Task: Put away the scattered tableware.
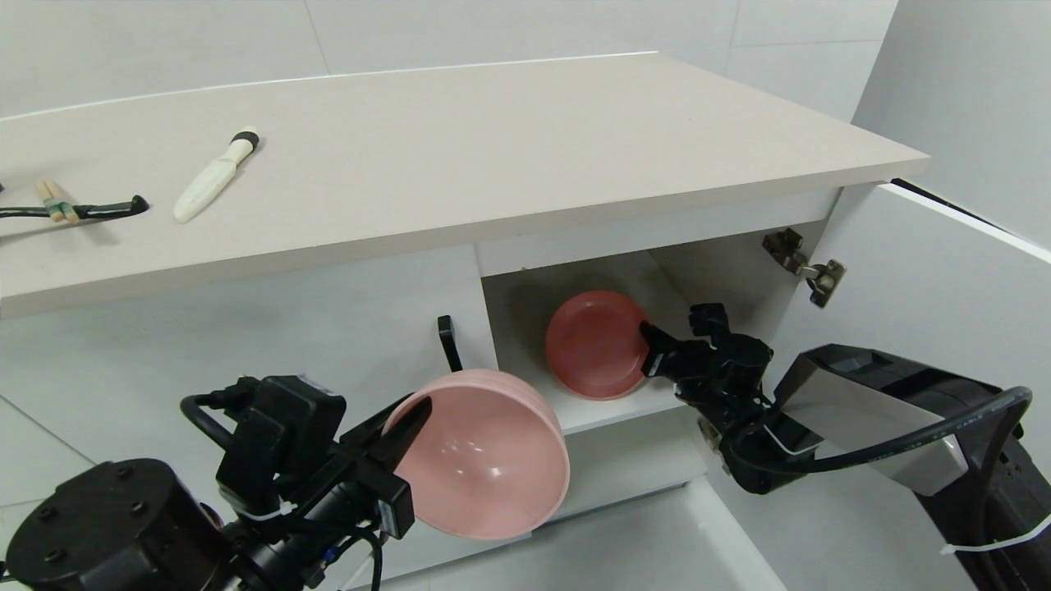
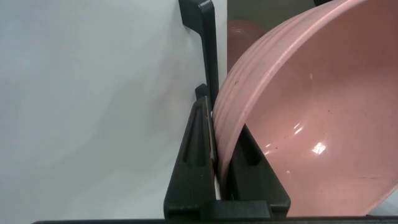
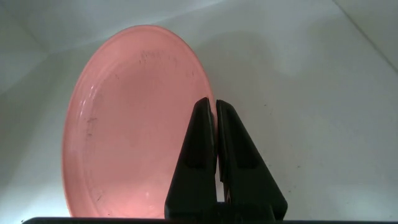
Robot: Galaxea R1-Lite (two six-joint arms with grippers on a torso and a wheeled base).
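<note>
On the counter (image 1: 493, 148) above the cupboard (image 1: 525, 328), far to the left, lies a small wooden clip clamped on a black cable (image 1: 82, 211). Just beside it is a white knife (image 1: 215, 176), its long axis slanting away from the counter's front edge with the dark-banded end farthest back.

Below the counter, in front of the cupboard's closed left door, the left gripper (image 1: 410, 414) has its jaws clamped on the rim of a pale pink bowl (image 1: 484, 455). The bowl is glossy inside and ribbed outside (image 2: 249, 74), and it is tipped on its side rather than mouth-up, just under the black door handle (image 1: 447, 343).

Inside the open right compartment a salmon-red round plate (image 1: 595, 345) stands on edge on the shelf, leaning back, its face towards the opening. The right gripper (image 1: 653, 349) has its jaws pinched nearly together on the plate's right rim (image 3: 212, 106). The open door (image 1: 928, 287) swings out to the right.
</note>
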